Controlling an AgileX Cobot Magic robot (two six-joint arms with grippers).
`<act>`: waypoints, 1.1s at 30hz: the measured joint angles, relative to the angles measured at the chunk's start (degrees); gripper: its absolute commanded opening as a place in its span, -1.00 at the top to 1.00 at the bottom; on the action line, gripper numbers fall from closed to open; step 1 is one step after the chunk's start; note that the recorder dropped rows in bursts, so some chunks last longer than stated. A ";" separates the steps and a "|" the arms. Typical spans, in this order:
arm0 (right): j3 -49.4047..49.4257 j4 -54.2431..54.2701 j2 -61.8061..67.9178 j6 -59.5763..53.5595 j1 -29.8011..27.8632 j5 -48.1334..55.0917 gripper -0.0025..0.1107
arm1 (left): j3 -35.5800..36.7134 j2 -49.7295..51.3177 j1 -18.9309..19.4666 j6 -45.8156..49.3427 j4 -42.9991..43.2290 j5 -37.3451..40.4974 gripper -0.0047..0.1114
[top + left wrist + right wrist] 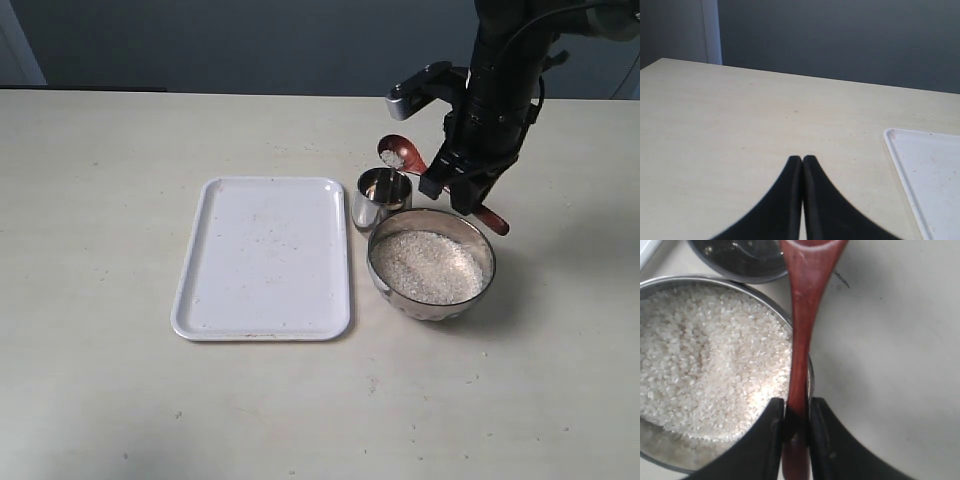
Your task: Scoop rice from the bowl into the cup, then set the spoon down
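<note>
Now we see the right gripper (455, 190) clamped on the spoon (402, 155), its two black fingers (760, 450) pressing the slim reddish-brown handle from either side, toward its tail end. That tail pokes out behind the gripper, near the far right rim of the bowl (481, 243) as the exterior view has it. The spoon's oval head is raised off the worktop (100, 220) and shows just above the far rim of the cup (381, 198) in that view. A small heap of rice (391, 158) sits in it. In the right wrist view the handle crosses the edge of the bowl, with the cup's dark, reflective inside beyond it. Whether any grains lie in the cup we cannot tell.

The bowl rests on the worktop and holds a broad bed of the same off-white grains. The cup stands upright just beside it, between the bowl and the white tray (262, 300). We cannot tell whether cup and bowl touch. The tray lies flat to the left of both in the exterior view, with a few specks on its surface.

The left gripper (802, 161) has its dark fingers pressed together tip to tip. It hovers over bare worktop, with one corner of the tray near it.
</note>
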 measured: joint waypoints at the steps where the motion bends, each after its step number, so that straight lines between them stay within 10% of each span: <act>1: 0.00 -0.35 0.00 0.12 0.00 0.00 0.97 | 0.00 0.00 0.00 0.00 0.00 0.00 0.91; 33: 2.52 -7.36 0.00 2.22 4.11 0.24 0.97 | 0.00 0.00 0.00 0.00 0.00 0.00 0.91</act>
